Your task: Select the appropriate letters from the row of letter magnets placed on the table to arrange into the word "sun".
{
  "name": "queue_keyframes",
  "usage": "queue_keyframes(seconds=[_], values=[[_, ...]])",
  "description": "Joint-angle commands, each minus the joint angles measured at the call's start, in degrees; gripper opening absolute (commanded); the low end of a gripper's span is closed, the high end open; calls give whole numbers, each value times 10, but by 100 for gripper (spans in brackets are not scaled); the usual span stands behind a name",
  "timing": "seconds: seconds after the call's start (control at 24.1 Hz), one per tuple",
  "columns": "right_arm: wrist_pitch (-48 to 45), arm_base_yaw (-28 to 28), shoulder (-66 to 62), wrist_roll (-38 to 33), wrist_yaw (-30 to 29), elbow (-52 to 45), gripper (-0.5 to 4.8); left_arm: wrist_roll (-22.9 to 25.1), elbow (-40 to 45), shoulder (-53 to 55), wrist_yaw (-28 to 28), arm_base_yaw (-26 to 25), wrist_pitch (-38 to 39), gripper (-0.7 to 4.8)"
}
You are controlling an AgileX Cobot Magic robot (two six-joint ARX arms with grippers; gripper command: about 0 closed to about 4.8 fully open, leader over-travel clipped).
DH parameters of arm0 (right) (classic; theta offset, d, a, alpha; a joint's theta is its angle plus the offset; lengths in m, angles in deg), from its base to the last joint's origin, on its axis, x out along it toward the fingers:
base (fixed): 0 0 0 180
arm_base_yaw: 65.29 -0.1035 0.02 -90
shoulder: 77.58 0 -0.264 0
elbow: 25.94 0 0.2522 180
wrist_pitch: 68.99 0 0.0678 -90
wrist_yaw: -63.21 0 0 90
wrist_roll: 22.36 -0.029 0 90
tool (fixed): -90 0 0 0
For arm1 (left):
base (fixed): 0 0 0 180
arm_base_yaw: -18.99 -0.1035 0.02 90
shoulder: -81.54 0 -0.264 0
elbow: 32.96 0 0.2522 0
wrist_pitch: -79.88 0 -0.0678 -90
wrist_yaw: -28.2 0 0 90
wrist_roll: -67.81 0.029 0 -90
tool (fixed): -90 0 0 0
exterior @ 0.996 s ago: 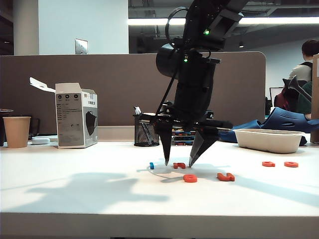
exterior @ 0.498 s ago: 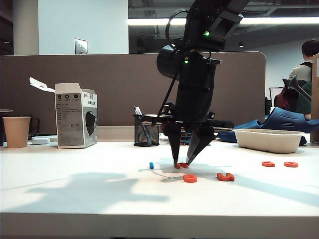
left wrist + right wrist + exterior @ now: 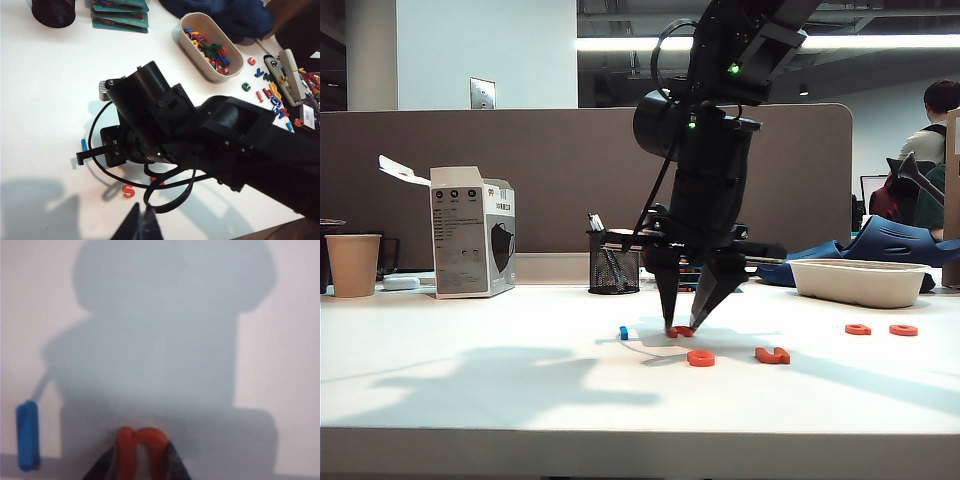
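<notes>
We have the right gripper [image 3: 682, 328] down on the table [image 3: 470, 390], and its two black fingers [image 3: 172, 462] are closed on the small red letter "n" [image 3: 141, 450], one finger on each outer side of it. In the exterior view the letter [image 3: 678, 331] sits between the fingertips and seems to rest on the table surface, so we judge that the grasp is just made and the lift is not yet begun. To do this step well, we should first be sure that the piece is squeezed firmly, because it is thin and flat and can slip out or turn between the tips. Then we should raise it straight up, slowly, and not drag it sideways. Just beside the gripper, on its one side, lies the blue piece [image 3: 624, 332], which we do not need and should not push. A little in front of the gripper, toward the table edge, lie a red "s" [image 3: 773, 354] and a notched red letter; two more red pieces [image 3: 880, 329] lie well apart on the other side. The word is not yet arranged. Of the left gripper [image 3: 142, 225] we see only the dark tips, above the table and near the "s" [image 3: 129, 191], and it is closed.
</notes>
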Motion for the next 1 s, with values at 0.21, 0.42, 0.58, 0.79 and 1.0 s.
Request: queue_keyframes(seconds=[0.21,0.42,0.58,0.79,1.0], values=[[41,3,4,16,-8,-8,111,0,-3,-2,2,1,-4,-5],[42,9,59,17,21,-8,111,0,-3,-2,2,1,-4,-5],[51,18,109,22,45,-8,111,0,-3,-2,2,1,-4,-5],[98,53,172,37,68,-9,111,1,-3,-2,2,1,-4,-5],[143,82,228,64,92,-17,111,1,-3,-2,2,1,-4,-5]])
